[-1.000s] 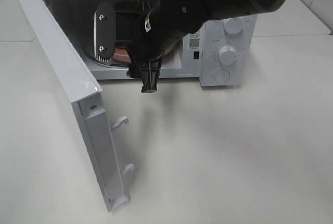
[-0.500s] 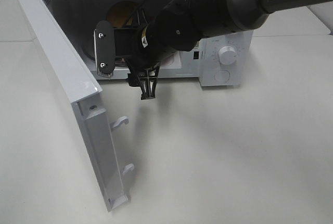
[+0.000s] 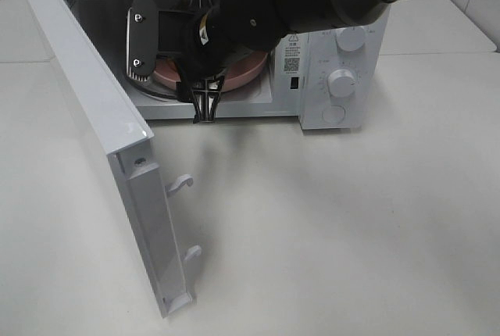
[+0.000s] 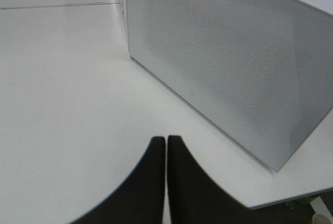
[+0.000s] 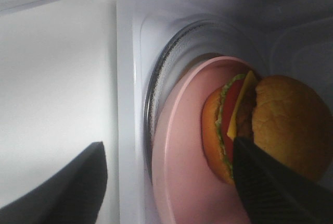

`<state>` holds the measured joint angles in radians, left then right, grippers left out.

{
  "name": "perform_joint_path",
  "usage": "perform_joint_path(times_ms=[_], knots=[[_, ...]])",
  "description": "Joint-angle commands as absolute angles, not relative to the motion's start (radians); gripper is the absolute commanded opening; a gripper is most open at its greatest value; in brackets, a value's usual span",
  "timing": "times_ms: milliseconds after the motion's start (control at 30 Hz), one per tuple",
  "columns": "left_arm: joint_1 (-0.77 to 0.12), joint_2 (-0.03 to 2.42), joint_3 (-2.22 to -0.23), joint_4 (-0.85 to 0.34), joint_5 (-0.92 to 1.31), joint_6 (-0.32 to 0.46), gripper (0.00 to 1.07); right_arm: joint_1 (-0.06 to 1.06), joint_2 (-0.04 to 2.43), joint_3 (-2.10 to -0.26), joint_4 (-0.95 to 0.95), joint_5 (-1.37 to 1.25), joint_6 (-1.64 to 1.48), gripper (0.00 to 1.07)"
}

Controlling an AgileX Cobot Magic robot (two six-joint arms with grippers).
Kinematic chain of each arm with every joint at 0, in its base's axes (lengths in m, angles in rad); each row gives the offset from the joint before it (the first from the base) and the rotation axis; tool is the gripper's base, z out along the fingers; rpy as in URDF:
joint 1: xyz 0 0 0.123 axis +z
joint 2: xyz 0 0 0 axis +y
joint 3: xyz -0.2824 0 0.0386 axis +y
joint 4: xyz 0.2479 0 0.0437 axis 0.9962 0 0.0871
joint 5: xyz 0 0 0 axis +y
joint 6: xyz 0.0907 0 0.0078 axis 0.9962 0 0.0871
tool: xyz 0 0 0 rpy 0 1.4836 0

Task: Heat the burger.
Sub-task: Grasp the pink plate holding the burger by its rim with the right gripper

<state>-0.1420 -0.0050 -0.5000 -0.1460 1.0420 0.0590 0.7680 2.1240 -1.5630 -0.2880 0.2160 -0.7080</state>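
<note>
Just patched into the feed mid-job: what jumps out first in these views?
The big black right arm, reaching into the open microwave with its hand spread wide. Just past its fingers the burger sits on a pink plate on the turntable inside, not gripped. The microwave door stands swung wide open on the left, while the left hand is shut beside it.

A white microwave (image 3: 336,62) stands on a pale table (image 3: 351,226). Its door (image 3: 101,141) hangs wide open. A pink plate (image 5: 182,172) sits inside on the round glass tray (image 5: 156,83). Two knobs (image 3: 341,82) are on the front.
</note>
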Motion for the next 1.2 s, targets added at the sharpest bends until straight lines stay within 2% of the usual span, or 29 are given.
perform_joint_path(times_ms=[33, 1067, 1200], knots=[[-0.142, -0.011, -0.496, -0.148, 1.03, 0.058, 0.0, 0.764, 2.159, -1.599, -0.296, 0.257, -0.672, 0.63], [-0.142, -0.011, -0.496, -0.148, 1.03, 0.057, 0.0, 0.705, 2.264, -1.607, -0.321, 0.202, -0.629, 0.63], [-0.142, -0.011, -0.496, -0.148, 1.03, 0.057, 0.0, 0.705, 2.272, -1.607, -0.321, 0.2, -0.629, 0.59]])
